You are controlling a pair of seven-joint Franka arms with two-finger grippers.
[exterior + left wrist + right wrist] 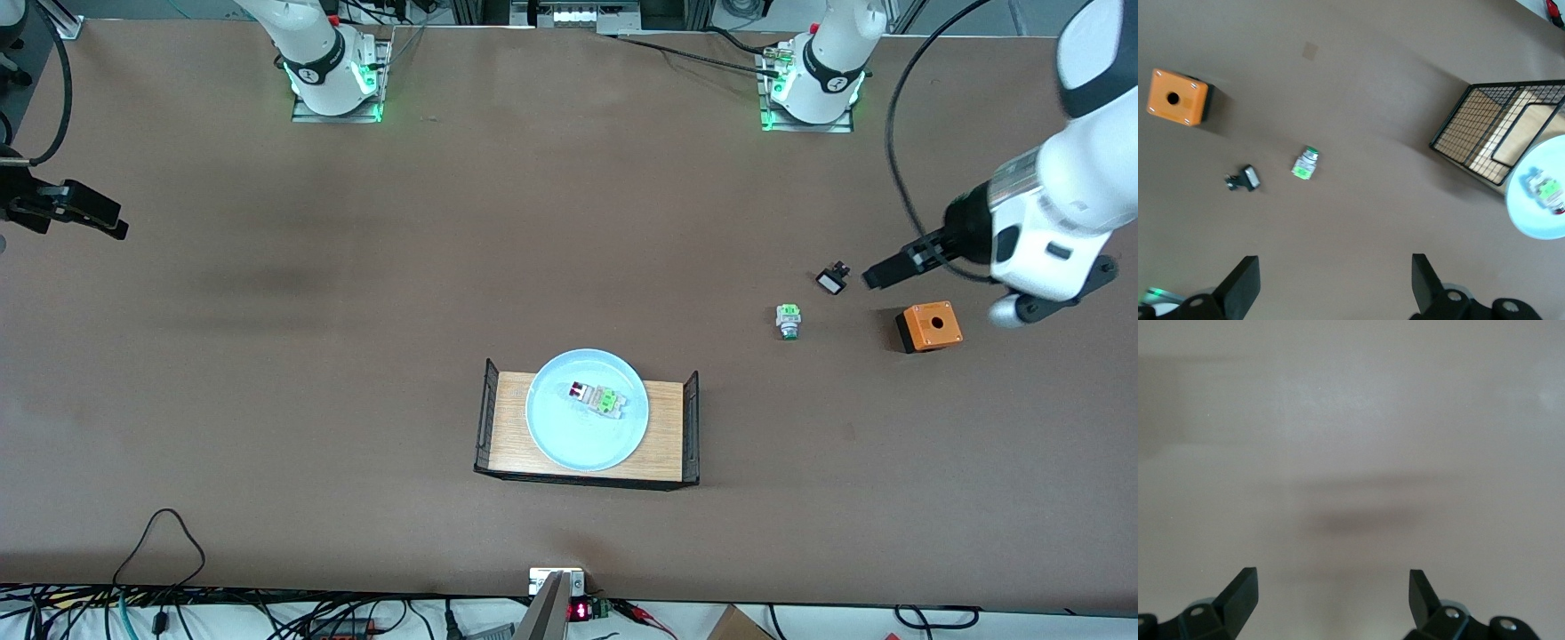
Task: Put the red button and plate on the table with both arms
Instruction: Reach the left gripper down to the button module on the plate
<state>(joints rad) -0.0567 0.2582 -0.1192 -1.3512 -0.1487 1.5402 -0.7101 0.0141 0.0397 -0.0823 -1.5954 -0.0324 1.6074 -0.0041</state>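
Observation:
The light blue plate (pixel 578 440) rests on a light-wood tray (pixel 511 427) nearer the front camera, mid-table. The red button (pixel 597 398) lies on its side in the plate, red cap toward the right arm's end. Both show in the left wrist view, the plate (pixel 1531 213) and the button (pixel 1546 190). My left gripper (pixel 876 274) is open and empty in the air at the left arm's end, over the table (pixel 356 311) beside a small black part; it also shows in its own wrist view (pixel 1333 263). My right gripper (pixel 111 222) is open and empty over bare table at the right arm's end (pixel 1331 575).
A green-and-silver switch (pixel 789 320) (pixel 1305 164), a small black part with a white face (pixel 832 280) (pixel 1245 179) and an orange box with a hole (pixel 929 326) (pixel 1175 98) lie near the left gripper. The tray has black wire ends (pixel 1478 133).

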